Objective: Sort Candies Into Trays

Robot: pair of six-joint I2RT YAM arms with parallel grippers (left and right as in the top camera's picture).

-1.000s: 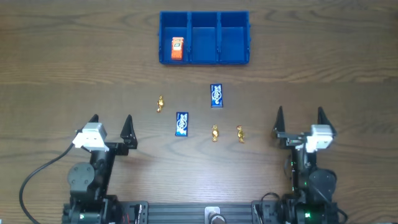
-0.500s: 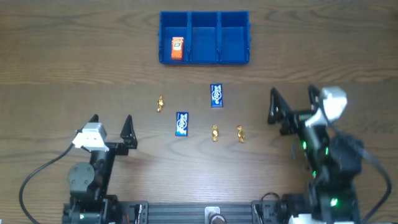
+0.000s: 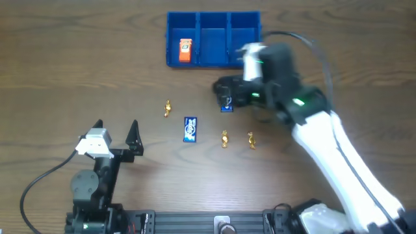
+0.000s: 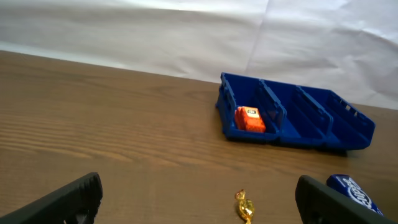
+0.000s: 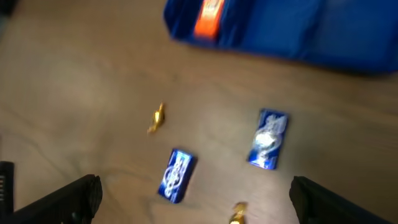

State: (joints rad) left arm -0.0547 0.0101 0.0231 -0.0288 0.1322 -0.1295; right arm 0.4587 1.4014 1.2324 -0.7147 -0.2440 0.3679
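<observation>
Top view: right gripper point(image 3: 225, 96) swung from base out above blue candy point(image 5: 268, 139), fingers spread wide, empty; pickup likely next. Left gripper point(image 3: 116, 127) unmoved, fingers spread, empty.

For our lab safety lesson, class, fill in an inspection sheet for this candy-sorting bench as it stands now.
Surface: wooden table.
Job's things: tray, orange candy in its left compartment; two blue candies and three gold candies loose on the table.
Clutter: nothing seen.
Grippers: left gripper open, away from the candies; right gripper open, over the loose candies.
Cables: black cable looped on the table.
Surroundings: white backdrop.
</observation>
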